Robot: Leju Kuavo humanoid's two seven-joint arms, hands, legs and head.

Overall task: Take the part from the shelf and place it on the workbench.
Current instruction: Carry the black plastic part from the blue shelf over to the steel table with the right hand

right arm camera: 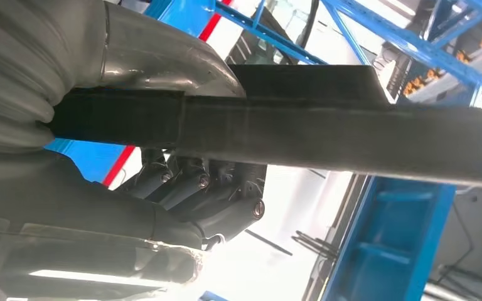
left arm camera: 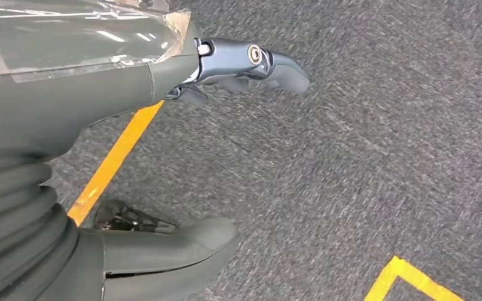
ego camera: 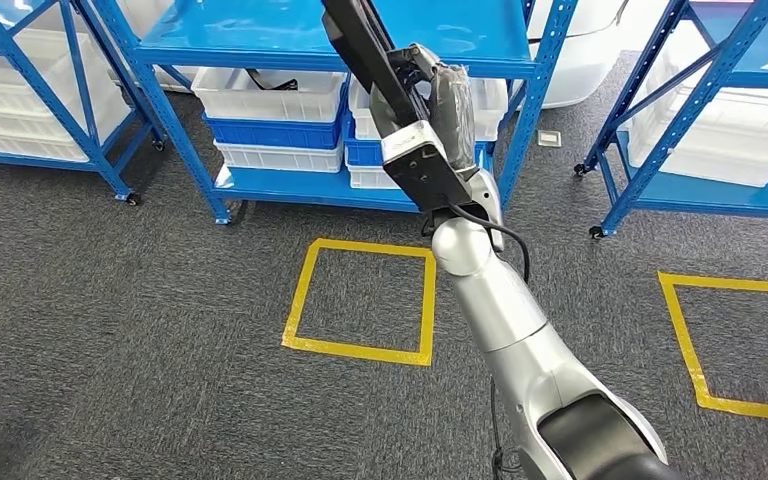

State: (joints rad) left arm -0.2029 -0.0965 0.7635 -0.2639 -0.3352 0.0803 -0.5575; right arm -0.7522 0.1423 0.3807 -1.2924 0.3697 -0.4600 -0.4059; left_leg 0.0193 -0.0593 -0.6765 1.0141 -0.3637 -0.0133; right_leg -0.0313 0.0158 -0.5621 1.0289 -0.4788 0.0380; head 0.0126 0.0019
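Fingers [right arm camera: 188, 185] of right robot hand [ego camera: 430, 105] wrapped around long black part [right arm camera: 351, 141]; left seemingly empty.

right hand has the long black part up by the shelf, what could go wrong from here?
1. The long black part sticks far past the right hand; swinging it could clip the blue shelf frame or white bins.
2. Held near one end, it may lever and slip in the fingers.

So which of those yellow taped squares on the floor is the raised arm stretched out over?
The complete yellow square in front of the blue shelf. The right hand, holding a long black part, reaches above it; the other square lies off to the right, cut by the frame.
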